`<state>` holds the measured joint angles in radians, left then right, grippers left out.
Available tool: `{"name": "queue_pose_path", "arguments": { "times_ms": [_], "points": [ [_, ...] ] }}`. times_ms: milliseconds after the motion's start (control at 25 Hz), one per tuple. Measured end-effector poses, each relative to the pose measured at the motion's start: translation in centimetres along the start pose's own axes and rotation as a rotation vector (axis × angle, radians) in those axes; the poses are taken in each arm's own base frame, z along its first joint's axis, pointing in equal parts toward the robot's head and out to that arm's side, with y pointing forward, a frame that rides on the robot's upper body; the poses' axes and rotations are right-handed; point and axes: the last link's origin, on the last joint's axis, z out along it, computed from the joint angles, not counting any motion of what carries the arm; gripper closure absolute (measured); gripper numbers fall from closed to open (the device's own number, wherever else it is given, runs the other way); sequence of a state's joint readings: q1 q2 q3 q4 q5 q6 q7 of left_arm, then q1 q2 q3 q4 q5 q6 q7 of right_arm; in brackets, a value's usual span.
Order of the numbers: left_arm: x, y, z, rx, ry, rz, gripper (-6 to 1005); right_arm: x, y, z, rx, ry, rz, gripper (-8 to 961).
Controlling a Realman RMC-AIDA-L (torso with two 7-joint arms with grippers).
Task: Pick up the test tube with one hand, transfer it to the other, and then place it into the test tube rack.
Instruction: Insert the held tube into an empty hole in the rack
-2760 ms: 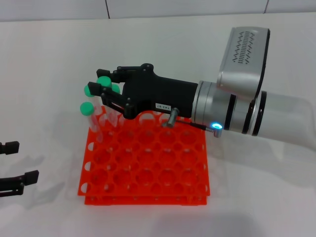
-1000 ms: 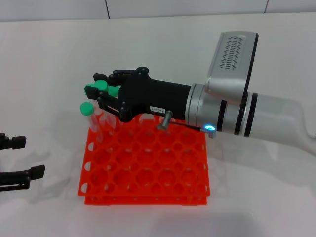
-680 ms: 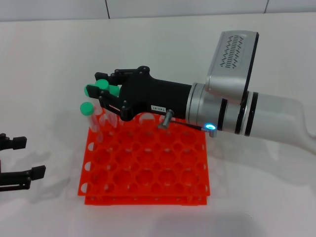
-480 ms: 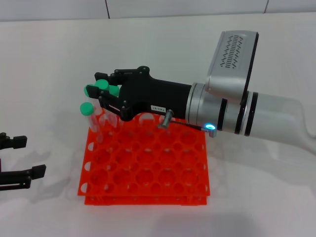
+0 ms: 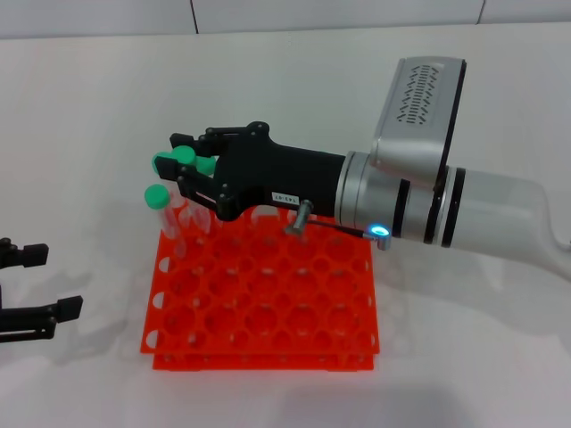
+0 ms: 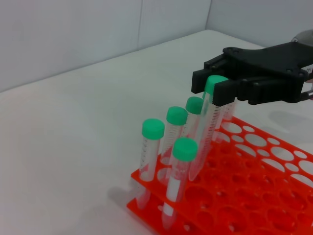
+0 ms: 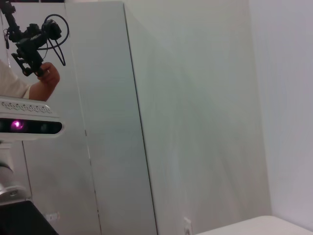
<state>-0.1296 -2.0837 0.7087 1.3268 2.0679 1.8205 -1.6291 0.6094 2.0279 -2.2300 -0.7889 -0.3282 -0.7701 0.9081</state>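
Left black two-fingered gripper (image 5: 20, 290) low at the table's near left edge, jaws apart, empty. Bright orange-red plastic test tube rack (image 5: 268, 299) mid-table. At its far left corner, right black labelled gripper (image 5: 183, 174) apparently clamps the green-capped clear test tube (image 6: 207, 128), tilted, bottom in a rack hole.

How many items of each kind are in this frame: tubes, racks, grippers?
Clear plastic test tubes with round green caps: at least 7, counting the test tube in the right gripper
Bright orange-red plastic test tube rack: 1
Black two-fingered grippers: 2, right gripper and left gripper
Total: at least 10
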Motion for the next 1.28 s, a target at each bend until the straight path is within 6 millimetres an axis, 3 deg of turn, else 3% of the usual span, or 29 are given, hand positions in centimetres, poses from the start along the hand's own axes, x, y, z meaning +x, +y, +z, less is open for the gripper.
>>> {"name": "queue_pose_path", "arguments": {
  "times_ms": [1280],
  "points": [
    [0.29, -0.36, 0.17, 0.008, -0.009, 0.006, 115, 0.45, -0.11, 0.10, -0.015, 0.027, 0.005, 513]
  ]
}}
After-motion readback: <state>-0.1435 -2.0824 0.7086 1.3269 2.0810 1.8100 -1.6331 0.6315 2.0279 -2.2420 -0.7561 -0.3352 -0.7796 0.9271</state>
